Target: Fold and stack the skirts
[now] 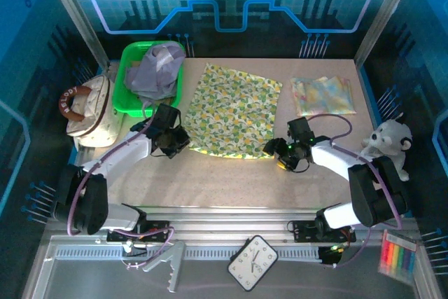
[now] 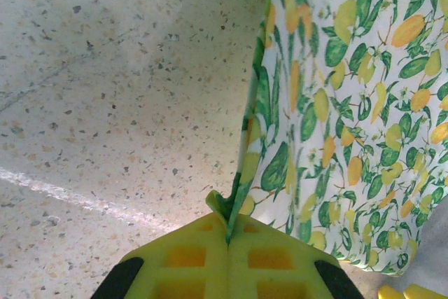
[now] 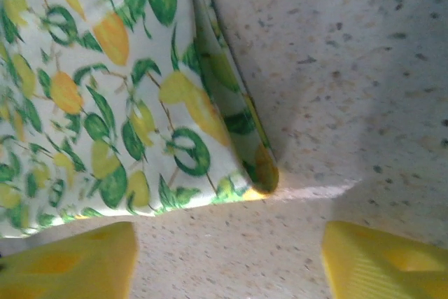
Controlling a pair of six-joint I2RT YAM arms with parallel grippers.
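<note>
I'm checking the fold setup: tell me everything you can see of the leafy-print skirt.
The leafy-print skirt is thin white cloth with green leaves and yellow-orange fruit, spread flat on the table, slightly askew. The left gripper is shut, pinching its near-left edge. The right gripper stands open just short of its hemmed near-right corner, not touching it.

readable text: none | handbag handle [image 1: 68, 101]: pale lettering, too small to read | clock [image 1: 253, 262]: dial numerals illegible

matt cloth skirt [image 1: 234, 110], smooth speckled tbl [image 1: 231, 180], glossy green plastic bin [image 1: 123, 75]
</note>
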